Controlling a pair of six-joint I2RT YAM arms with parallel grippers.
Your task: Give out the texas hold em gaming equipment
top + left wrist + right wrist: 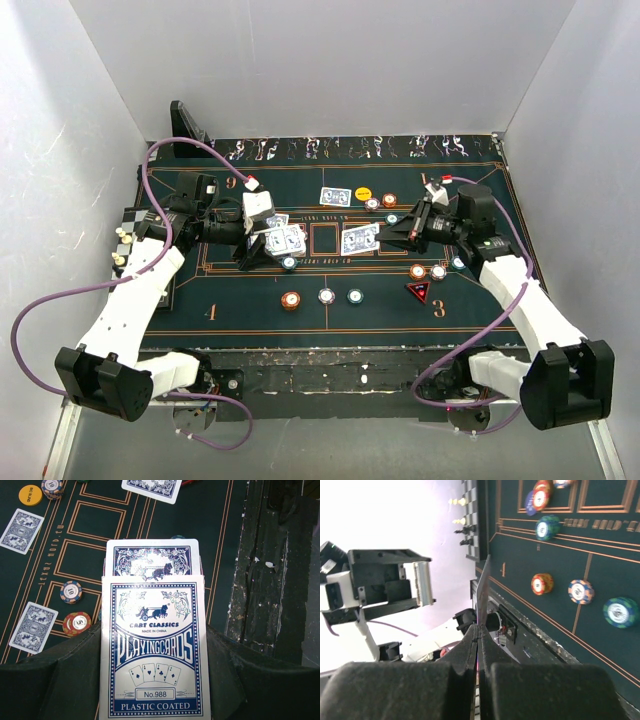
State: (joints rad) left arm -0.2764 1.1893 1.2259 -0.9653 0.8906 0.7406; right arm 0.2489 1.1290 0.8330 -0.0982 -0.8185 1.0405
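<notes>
My left gripper (152,647) is shut on a blue-and-white playing-card box (152,655), with one blue-backed card (152,560) sticking out of its top. In the top view this box (285,240) hangs over the left-centre of the green mat (250,300). My right gripper (479,630) is shut on a single playing card (483,587), seen edge-on; from above that card (360,238) is at mid-mat. Another card (335,195) and a yellow disc (363,194) lie farther back. An orange chip (290,299), a white chip (326,295) and a teal chip (354,295) sit in a near row.
A red triangular marker (419,291) and several chips (428,271) lie near the right arm. A chequered board (471,515) with small chess pieces stands off the mat's left edge. A dark stand (188,125) sits at the back left. White walls enclose the table.
</notes>
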